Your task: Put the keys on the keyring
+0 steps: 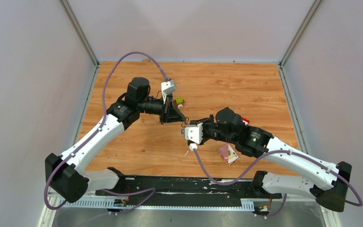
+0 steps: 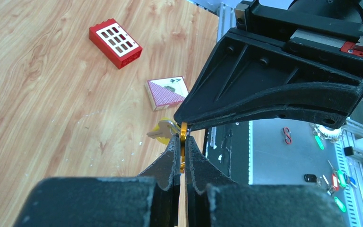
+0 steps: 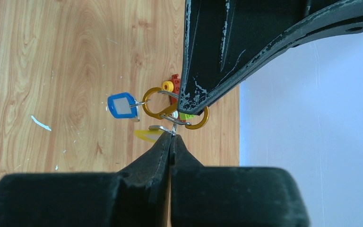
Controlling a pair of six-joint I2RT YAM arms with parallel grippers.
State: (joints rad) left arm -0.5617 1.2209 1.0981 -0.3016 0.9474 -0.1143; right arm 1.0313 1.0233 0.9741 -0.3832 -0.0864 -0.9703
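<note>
The keyring [image 3: 194,126] is a gold S-shaped wire ring held up above the table. My left gripper [image 2: 183,138] is shut on its edge [image 2: 183,130]. The blue-headed key [image 3: 120,105] hangs from the keyring's left loop. The yellow-headed key [image 3: 144,135] hangs flat just below it, and my right gripper [image 3: 171,136] is shut on that key's small silver ring, right against the keyring. In the top view both grippers, left [image 1: 181,120] and right [image 1: 188,126], meet tip to tip at mid-table. The yellow key [image 2: 164,131] shows just left of my left fingertips.
A red block with white squares [image 2: 115,39] and a small card box [image 2: 168,92] lie on the wooden table [image 1: 246,85]. The red-and-green toy car [image 1: 179,100] sits behind the left gripper. Grey walls close in the sides and back.
</note>
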